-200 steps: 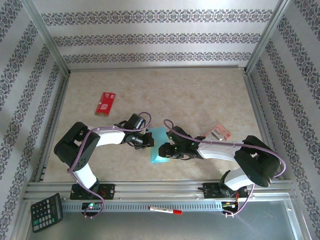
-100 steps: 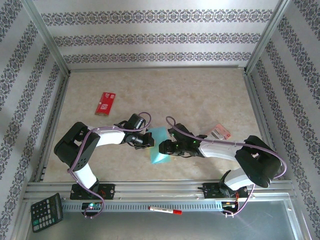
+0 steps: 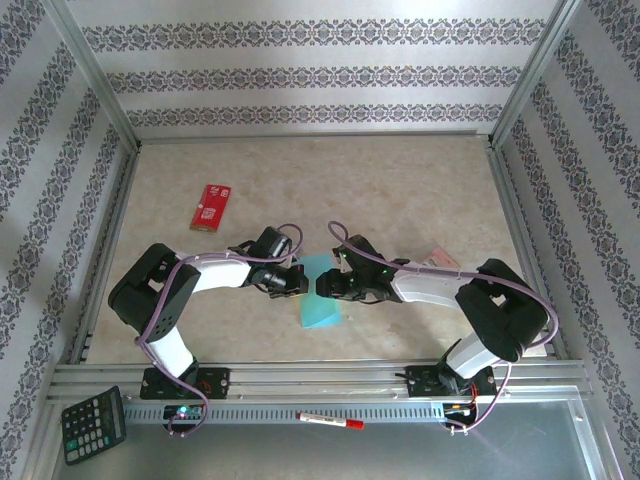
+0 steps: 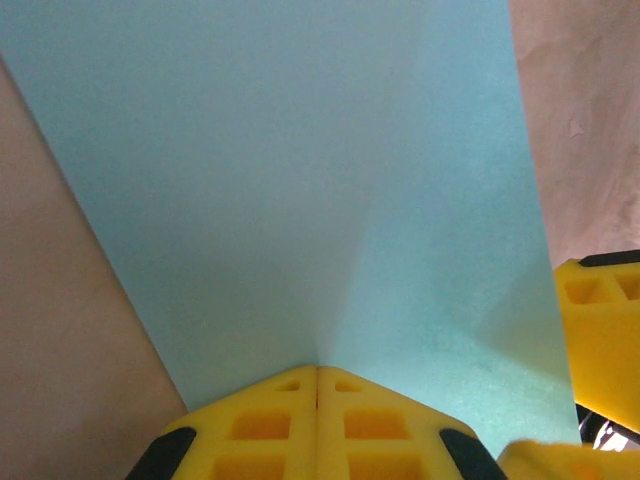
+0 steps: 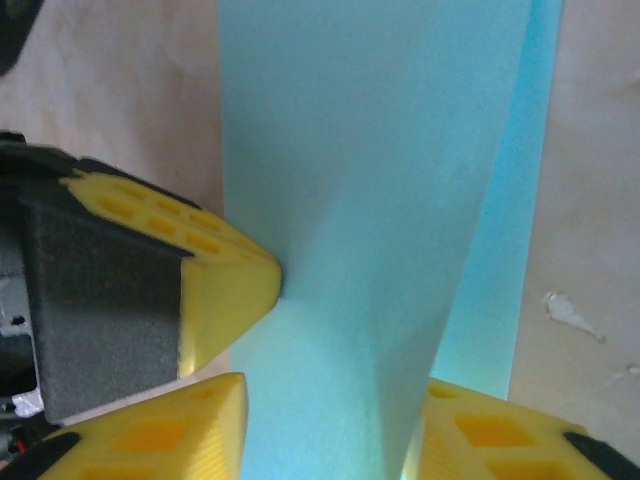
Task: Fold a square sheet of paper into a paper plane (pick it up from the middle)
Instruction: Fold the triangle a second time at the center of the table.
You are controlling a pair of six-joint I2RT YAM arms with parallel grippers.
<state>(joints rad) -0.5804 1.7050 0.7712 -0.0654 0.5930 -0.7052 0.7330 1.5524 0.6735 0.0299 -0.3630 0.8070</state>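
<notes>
- The sheet of paper (image 3: 322, 312), light teal, lies near the middle of the table (image 3: 400, 190), a little towards the near side, between the tips of the two arms
- From above, the sheet looks narrower than a square and runs longer front to back
- The left claw (image 3: 296, 282) comes in from the left and is clenched on the sheet's left edge
- In the left wrist view its two yellow fingers (image 4: 270, 425) meet with no gap; the paper runs down into the seam between them, and a soft crease fans away from that spot
- The right claw (image 3: 322, 287) reaches in from the right, over the sheet and close beside the left claw
- In the right wrist view its yellow fingers (image 5: 170, 435) stand apart with the band of paper between them; each inner face sits at an edge of the paper, and I cannot tell whether they squeeze it
- In that same view the left claw's yellow tip touches the paper's left edge just above the right claw's left finger, and the paper bends there
- A brighter strip of the same teal shows along the right side of the band
- A red packet (image 3: 211, 206) lies flat on the table, well apart to the far left
- A pink packet (image 3: 440, 258) lies just behind the right arm, partly hidden by it
- A calculator (image 3: 93, 424) and a red-tipped pen (image 3: 330, 420) lie on the metal ledge (image 3: 450, 445) in front of the arm bases
</notes>
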